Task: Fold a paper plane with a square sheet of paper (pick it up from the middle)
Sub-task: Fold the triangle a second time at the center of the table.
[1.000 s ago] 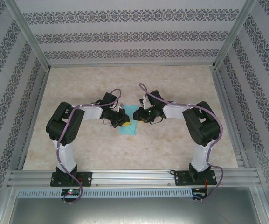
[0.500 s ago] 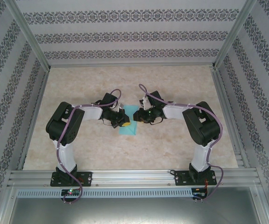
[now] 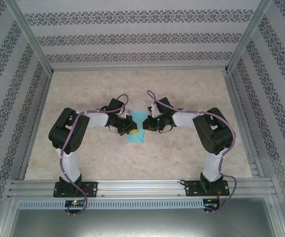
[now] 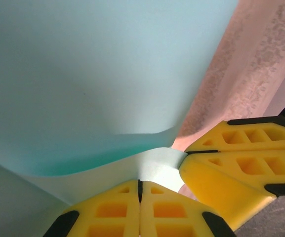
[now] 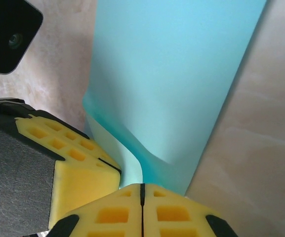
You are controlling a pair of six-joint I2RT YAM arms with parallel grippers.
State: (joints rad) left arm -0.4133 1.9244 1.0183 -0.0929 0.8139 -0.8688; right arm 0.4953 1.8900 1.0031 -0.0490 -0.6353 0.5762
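The turquoise sheet of paper (image 3: 137, 134) lies mid-table as a narrow strip between both arms. My left gripper (image 3: 132, 129) is at its left edge and my right gripper (image 3: 146, 124) at its right edge. In the left wrist view the left gripper (image 4: 140, 183) is shut on a lifted flap of the sheet (image 4: 93, 74), and the right gripper's yellow fingers (image 4: 231, 165) meet the same flap just to the right. In the right wrist view the right gripper (image 5: 142, 186) is shut where the sheet (image 5: 182, 74) curls up, with the left gripper's fingers (image 5: 80, 163) close beside.
The marbled tabletop (image 3: 182, 89) is ringed by an aluminium frame (image 3: 137, 187) and patterned walls. Both grippers' fingertips nearly touch over the paper, so there is little room between them. Open table lies behind and to both sides.
My right gripper's jaws have closed on the raised paper edge and it has edged slightly left. The left arm has stayed put, shut throughout.
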